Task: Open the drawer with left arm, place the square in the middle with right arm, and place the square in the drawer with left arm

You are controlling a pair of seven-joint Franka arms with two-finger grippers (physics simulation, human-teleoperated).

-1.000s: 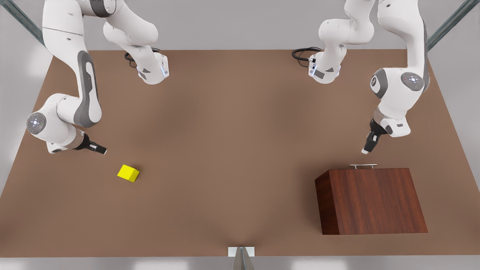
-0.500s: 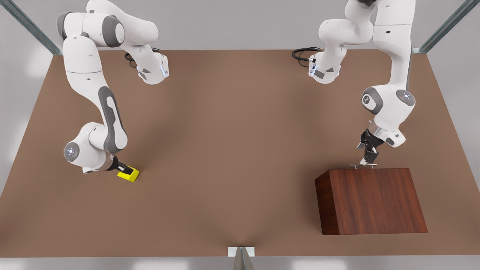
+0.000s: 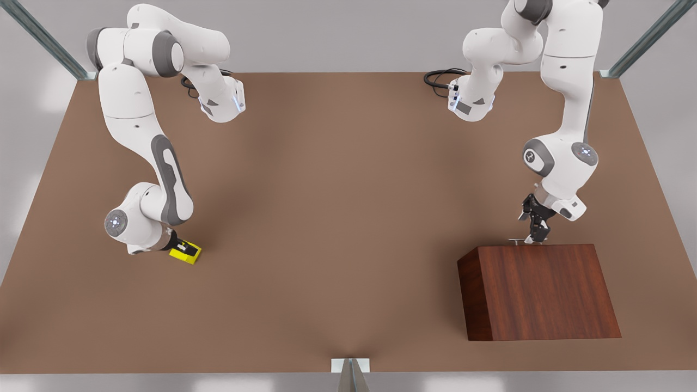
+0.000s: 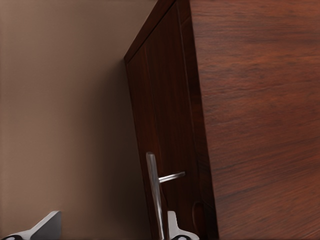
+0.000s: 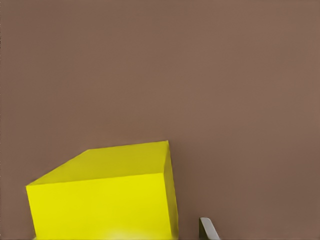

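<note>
On the front view's left, your right arm (image 3: 136,136) bends down from the far edge of the brown tabletop (image 3: 326,218). Its black right gripper (image 3: 179,248) sits down over the small yellow square (image 3: 188,255), which rests on the table near the front view's left side, well apart from the cabinet. In the right wrist view the square (image 5: 107,197) lies close under the camera with one fingertip (image 5: 207,229) just beside it; you cannot tell whether the fingers press on the cube or stand clear of it.

The middle of the tabletop lies bare between the two arms.

On the front view's right, your left arm (image 3: 563,109) reaches down to the dark wood-grain cabinet (image 3: 539,291). Its left gripper (image 3: 536,235) is at the thin silver handle (image 3: 517,240) on the cabinet's far face. In the left wrist view the fingers (image 4: 42,227) stand apart on either side of the handle (image 4: 154,192), not clamped on it. The drawer (image 4: 160,130) sits flush in the cabinet, closed.
</note>
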